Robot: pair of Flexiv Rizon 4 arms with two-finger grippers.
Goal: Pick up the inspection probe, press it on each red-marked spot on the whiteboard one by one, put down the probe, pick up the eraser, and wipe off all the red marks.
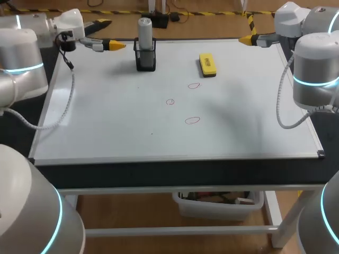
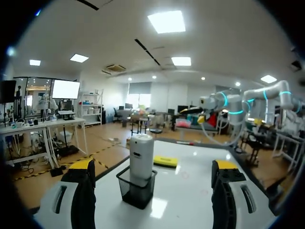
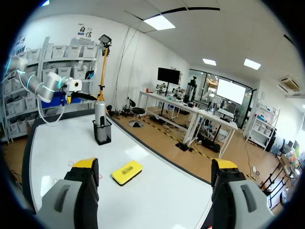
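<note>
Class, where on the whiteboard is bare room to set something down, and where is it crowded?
Bare: whiteboard left of the red marks, nearer than the holder; also right of the eraser. Crowded: the far middle, around probe, eraser and marks.

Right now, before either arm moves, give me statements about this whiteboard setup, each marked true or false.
The inspection probe stands upright in the black holder. True.
The left pincer grips the probe. False: it is open, short of the holder.
Three red marks are on the whiteboard. True.
The yellow eraser lies inside the holder. False: it lies flat on the whiteboard, apart from the holder.
The right pincer is open and empty. True.
</note>
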